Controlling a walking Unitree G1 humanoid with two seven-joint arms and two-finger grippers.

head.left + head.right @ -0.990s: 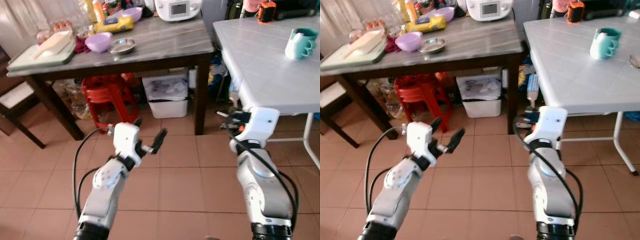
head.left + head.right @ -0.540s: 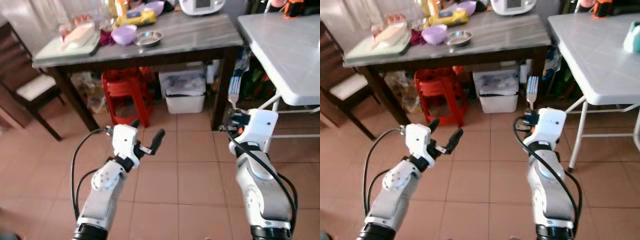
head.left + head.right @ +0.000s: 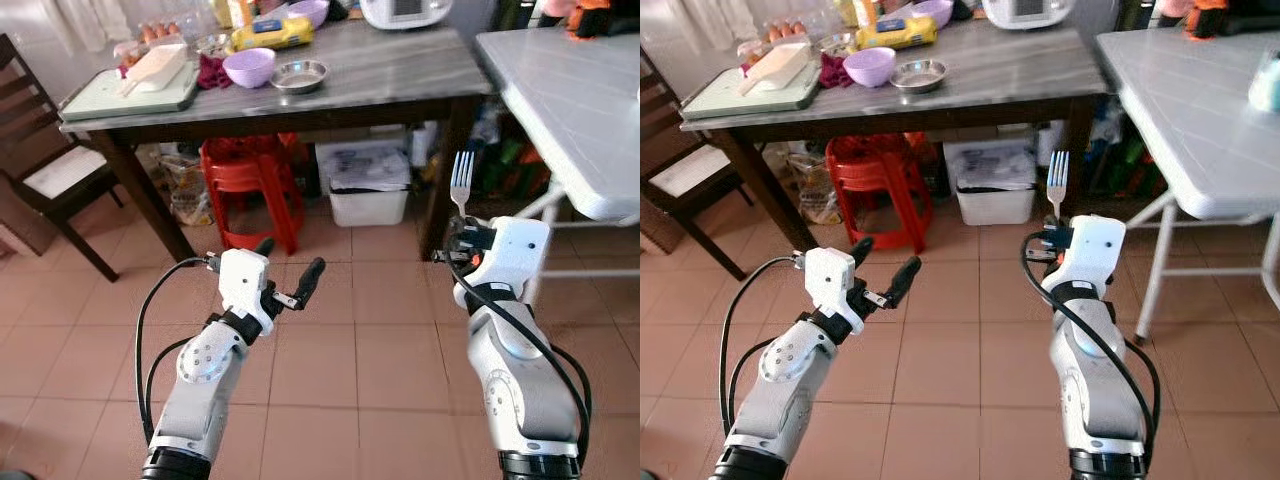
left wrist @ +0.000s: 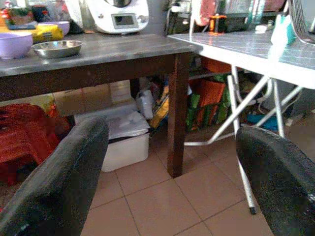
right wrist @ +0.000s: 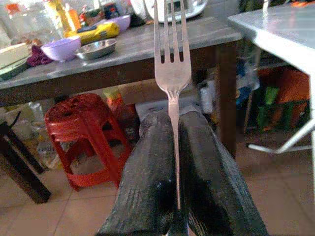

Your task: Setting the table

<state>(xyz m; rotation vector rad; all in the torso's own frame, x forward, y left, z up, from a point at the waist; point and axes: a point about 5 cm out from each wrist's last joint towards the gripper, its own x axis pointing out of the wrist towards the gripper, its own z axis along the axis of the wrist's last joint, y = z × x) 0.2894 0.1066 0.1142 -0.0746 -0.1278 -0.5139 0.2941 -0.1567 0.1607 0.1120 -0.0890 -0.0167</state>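
Note:
My right gripper (image 5: 173, 120) is shut on the handle of a silver fork (image 5: 170, 54), which stands upright with its tines up. The fork (image 3: 461, 180) is held over the tiled floor, in front of a leg of the dark table. My left gripper (image 3: 290, 262) is held out at the same height, open, with nothing between its fingers (image 4: 54, 182). A white table (image 3: 580, 90) stands to the right, with a teal mug (image 3: 1270, 80) at the picture's edge. On the grey-topped dark table (image 3: 380, 70) are a purple bowl (image 3: 249, 67) and a steel bowl (image 3: 299, 74).
A red plastic stool (image 3: 250, 180) and a white bin (image 3: 370, 190) sit under the dark table. A dark wooden chair (image 3: 50, 180) stands at the left. A tray (image 3: 130, 95), bottles and a white appliance (image 3: 405, 10) crowd the dark table. Tiled floor (image 3: 350, 350) lies before me.
The whole picture has shifted as the camera moved, so more of the chair and floor shows. The fork now stands out sharply above the right wrist. Both arms keep their pose.

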